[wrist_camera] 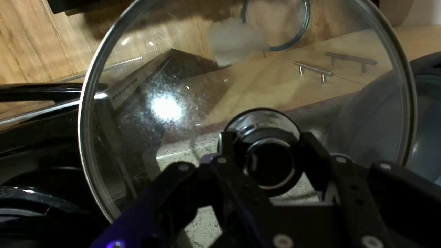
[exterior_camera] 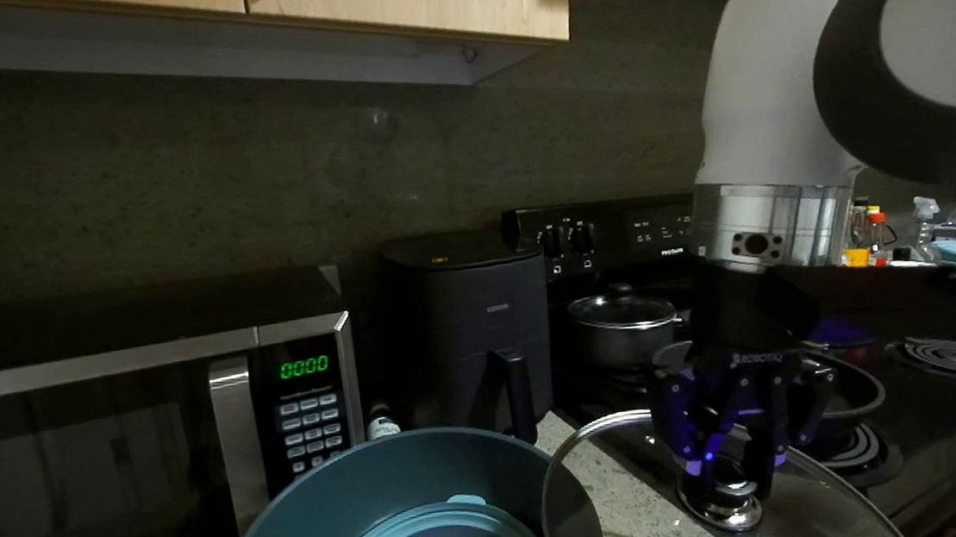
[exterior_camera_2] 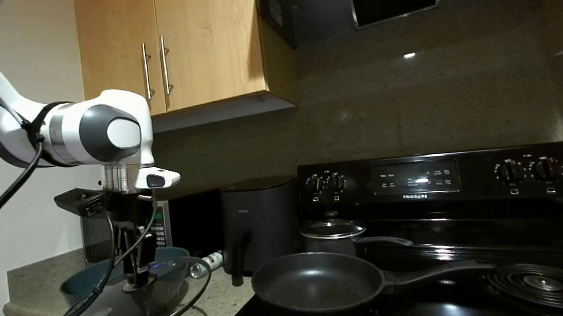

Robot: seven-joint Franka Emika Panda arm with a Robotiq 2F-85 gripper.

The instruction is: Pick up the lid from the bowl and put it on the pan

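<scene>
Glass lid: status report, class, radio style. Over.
Gripper shut on knob. Glass lid held up, tilted, not yet on pan. Lidded pot close behind pan, may crowd placement.

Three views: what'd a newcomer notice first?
The round, metal-rimmed clear glass lid comes first, dominating the wrist view, its dark knob clamped in the black end effector. Next: the wide black frying pan on the black stove, then glowing green digits on the silver-edged microwave.
</scene>
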